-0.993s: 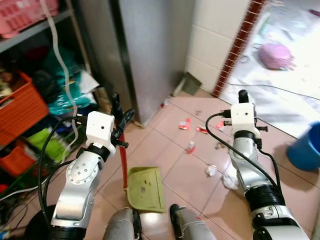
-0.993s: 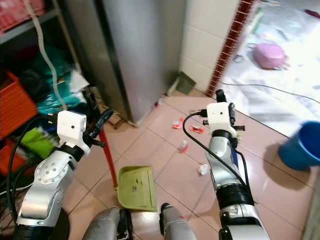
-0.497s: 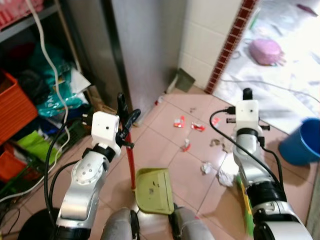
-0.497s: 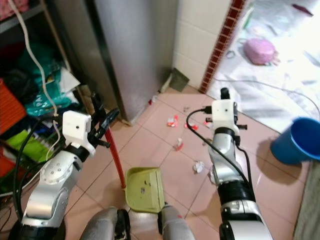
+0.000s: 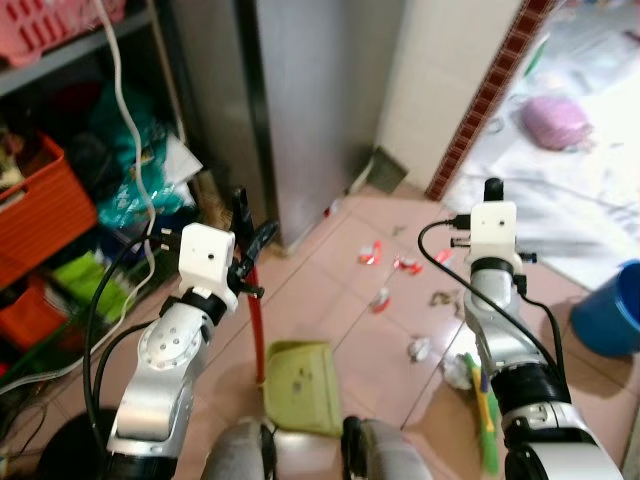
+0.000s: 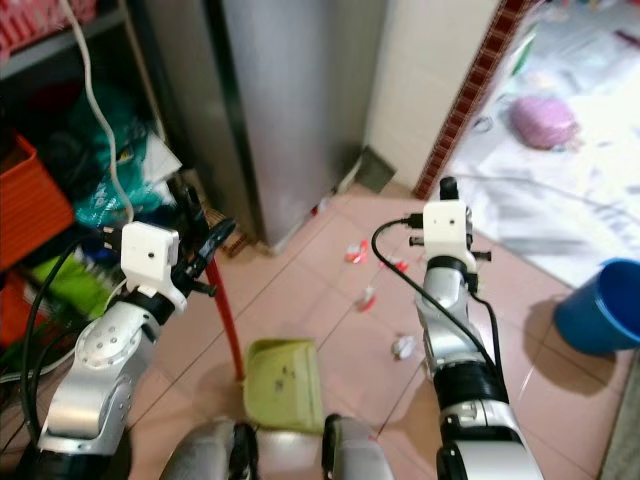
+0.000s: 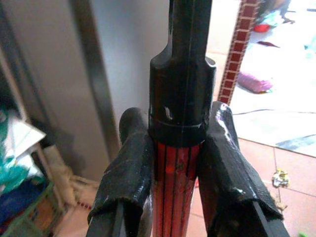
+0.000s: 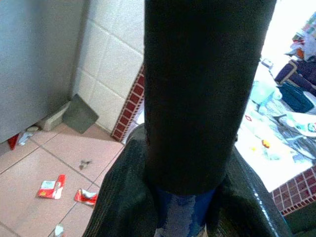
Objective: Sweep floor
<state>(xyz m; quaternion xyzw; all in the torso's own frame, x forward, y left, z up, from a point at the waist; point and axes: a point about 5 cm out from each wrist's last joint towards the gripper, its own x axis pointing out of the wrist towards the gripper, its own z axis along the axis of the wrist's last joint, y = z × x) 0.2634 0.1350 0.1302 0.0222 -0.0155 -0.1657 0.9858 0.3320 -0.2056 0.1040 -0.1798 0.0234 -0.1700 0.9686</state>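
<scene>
My left gripper (image 5: 246, 232) is shut on the upright red handle (image 5: 257, 320) of a green dustpan (image 5: 300, 385), which rests on the tiled floor just ahead of my feet. In the left wrist view both fingers (image 7: 129, 168) clamp the red shaft below its black cap. My right gripper (image 5: 490, 192) is shut on the broom's black and blue handle (image 8: 197, 98). The broom's green bristles (image 5: 483, 402) touch the floor beside white paper scraps (image 5: 456, 371). Red wrappers (image 5: 370, 253) and more scraps (image 5: 418, 348) lie scattered between dustpan and doorway.
A tall steel cabinet (image 5: 310, 100) stands straight ahead. Cluttered shelves with an orange crate (image 5: 40, 200) and hanging cables close off the left. A blue bucket (image 5: 610, 312) stands at the right. Past the red-tiled door edge (image 5: 490, 110) lies a bright area with a pink object (image 5: 557, 108).
The whole view has shifted with the camera. Both grippers keep their hold. The broom's green bristles, out of sight a second ago, now show by the white scraps.
</scene>
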